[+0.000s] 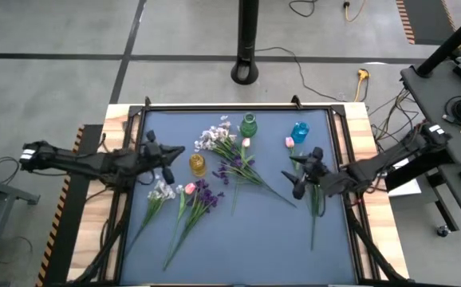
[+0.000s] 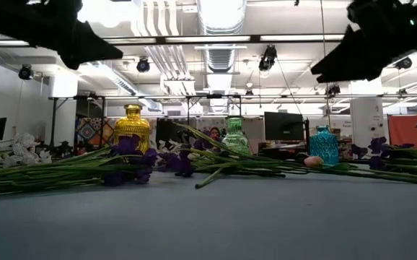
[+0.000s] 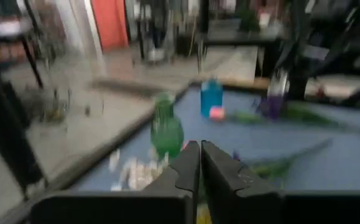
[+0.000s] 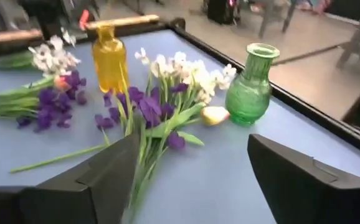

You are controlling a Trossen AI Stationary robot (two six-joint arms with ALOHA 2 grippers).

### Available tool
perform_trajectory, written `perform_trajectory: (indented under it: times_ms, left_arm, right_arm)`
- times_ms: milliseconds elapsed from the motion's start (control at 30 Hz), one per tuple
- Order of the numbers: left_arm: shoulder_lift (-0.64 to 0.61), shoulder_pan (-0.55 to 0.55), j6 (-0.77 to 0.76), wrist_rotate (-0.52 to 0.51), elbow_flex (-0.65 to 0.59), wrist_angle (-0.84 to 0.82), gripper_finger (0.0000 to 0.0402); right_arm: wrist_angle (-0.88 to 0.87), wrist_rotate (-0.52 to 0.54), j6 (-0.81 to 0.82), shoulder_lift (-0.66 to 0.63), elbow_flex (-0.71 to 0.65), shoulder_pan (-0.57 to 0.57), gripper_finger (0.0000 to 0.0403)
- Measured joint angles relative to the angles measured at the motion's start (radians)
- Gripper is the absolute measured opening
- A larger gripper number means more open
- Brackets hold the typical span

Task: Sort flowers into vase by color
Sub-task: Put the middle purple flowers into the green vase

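Three small vases stand on the blue mat: a yellow one [image 1: 198,165], a green one [image 1: 249,125] and a blue one [image 1: 299,131]. Flowers lie flat on their stems. White [image 1: 213,137] and purple [image 1: 230,167] sprigs are piled between the yellow and green vases, a second bunch [image 1: 184,195] lies near the left, and a pink bud [image 1: 290,142] lies by the blue vase. My left gripper [image 1: 179,149] hovers shut, left of the yellow vase. My right gripper [image 1: 295,175] hovers open above the mat's right part, holding nothing [image 4: 192,140].
A bunch of long stems [image 1: 314,211] lies under and in front of my right gripper. The mat's near edge is bare. A black frame [image 1: 238,106] rims the table. A dark pole base [image 1: 246,72] stands on the floor beyond the far edge.
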Motion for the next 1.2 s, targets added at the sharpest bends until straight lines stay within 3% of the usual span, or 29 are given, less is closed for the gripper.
perform_trajectory:
  times_ms: [167, 400, 533, 967, 1200]
  left_arm:
    - [0.123, 0.000, -0.055, -0.038, 0.122, -0.149, 0.0041]
    - [0.283, 0.000, -0.088, -0.153, 0.192, -0.154, 0.0110]
    - [0.339, 0.000, -0.140, -0.156, 0.207, -0.169, 0.0133]
    - [0.401, 0.000, -0.099, -0.152, 0.311, -0.177, 0.0126]
    - [0.431, 0.000, -0.089, -0.152, 0.301, -0.192, 0.0125]
  right_arm:
    - [-0.189, -0.078, 0.079, 0.150, 0.140, -0.002, 0.0331]
    - [-0.200, -0.244, 0.090, 0.355, 0.244, -0.082, 0.0335]
    - [-0.197, -0.360, 0.058, 0.454, 0.280, -0.153, 0.0336]
    - [-0.045, -0.650, -0.067, 0.719, 0.341, -0.316, 0.0345]
    - [-0.069, -0.653, -0.078, 0.781, 0.381, -0.340, 0.0324]
